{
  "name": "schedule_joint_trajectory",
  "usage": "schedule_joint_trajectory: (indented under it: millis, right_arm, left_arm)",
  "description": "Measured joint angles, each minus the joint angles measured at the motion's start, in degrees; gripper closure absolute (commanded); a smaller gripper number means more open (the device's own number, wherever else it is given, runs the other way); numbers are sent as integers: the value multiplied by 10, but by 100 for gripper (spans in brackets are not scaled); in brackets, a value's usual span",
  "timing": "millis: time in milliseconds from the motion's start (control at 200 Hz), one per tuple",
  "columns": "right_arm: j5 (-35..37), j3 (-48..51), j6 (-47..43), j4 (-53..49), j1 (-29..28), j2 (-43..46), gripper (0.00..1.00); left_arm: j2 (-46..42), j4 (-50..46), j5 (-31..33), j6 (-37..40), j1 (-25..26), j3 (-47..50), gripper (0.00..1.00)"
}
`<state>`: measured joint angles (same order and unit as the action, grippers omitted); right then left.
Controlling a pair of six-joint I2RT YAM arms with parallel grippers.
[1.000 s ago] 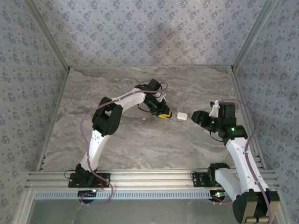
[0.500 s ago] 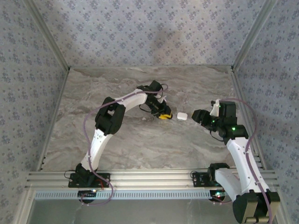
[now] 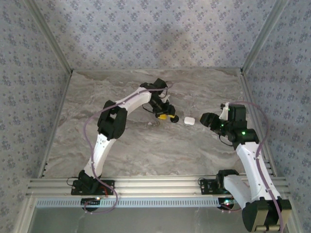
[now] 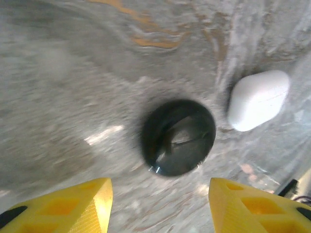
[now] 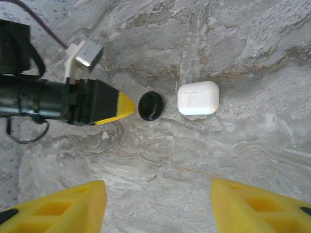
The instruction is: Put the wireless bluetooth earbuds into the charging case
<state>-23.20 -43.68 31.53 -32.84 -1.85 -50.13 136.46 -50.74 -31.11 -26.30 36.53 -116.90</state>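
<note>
The left pincer (image 4: 159, 199) stands open with nothing between its yellow fingers. It hovers over a glossy black earbud (image 5: 150, 106) lying on the tabletop (image 5: 252, 43). I take the rounded piece for a bud, though no stem can be made out. The charging case (image 5: 198, 98) lies just beside it at 3 o'clock in the right wrist view, a narrow strip of marble between them. The right pincer (image 5: 158, 194) is also open and empty, well back from the case at its 6 o'clock. The case looks shut, so I judge the lid must come up before anything goes in. The right pincer would do well to steady or open the case while the left takes the bud. A smooth dome like that may squirt out of a grip, so the left fingers should drop low, centre on it and close slowly. The right wrist view gives the line-up: the left pincer's yellow tip at 9 o'clock of the bud and nearly touching it, then the case, with a faint seam across its top. The left wrist view, somewhat blurred, puts the case at 2 o'clock of the bud and catches a pale glint across the bud's surface. The top view sets the case between the two pincers, but is too coarse to settle the bud's shape.
</note>
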Motion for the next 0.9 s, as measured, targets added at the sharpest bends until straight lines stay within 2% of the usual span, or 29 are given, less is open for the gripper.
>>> schedule_joint_trajectory:
  millis: [110,235,250,260,275,320,360,375,500,605,750,899]
  right_arm:
    - [16,-2,-19,3,0,-22,30]
    - [56,6,-53,45,1,-52,20]
    - [62,9,-54,53,1,-55,17]
    - [67,11,-57,58,1,-57,6]
    - [72,14,-64,66,1,-59,1]
    - [92,28,-77,94,3,-67,0]
    - [108,43,-92,120,5,-74,0]
    - [114,48,-97,130,5,-76,0]
    - [157,94,-151,219,13,-110,0]
    - [179,120,-200,285,19,-145,0]
    - [195,143,-256,376,25,-182,0]
    - [199,176,-281,476,31,-205,0]
  left_arm:
    - [-57,-16,56,23,-14,35,42]
    - [-186,-9,137,51,-43,125,34]
    - [-205,-6,146,53,-48,139,31]
    - [-222,-2,155,56,-52,151,30]
    - [-240,5,165,57,-57,168,28]
    - [-308,25,196,66,-79,220,19]
    - [-373,54,225,75,-104,276,3]
    - [-394,64,235,72,-113,294,1]
    - [-561,176,324,104,-202,458,0]
    - [-641,288,392,148,-237,585,1]
    - [-665,449,443,207,-266,744,0]
    - [-652,602,461,241,-297,878,0]
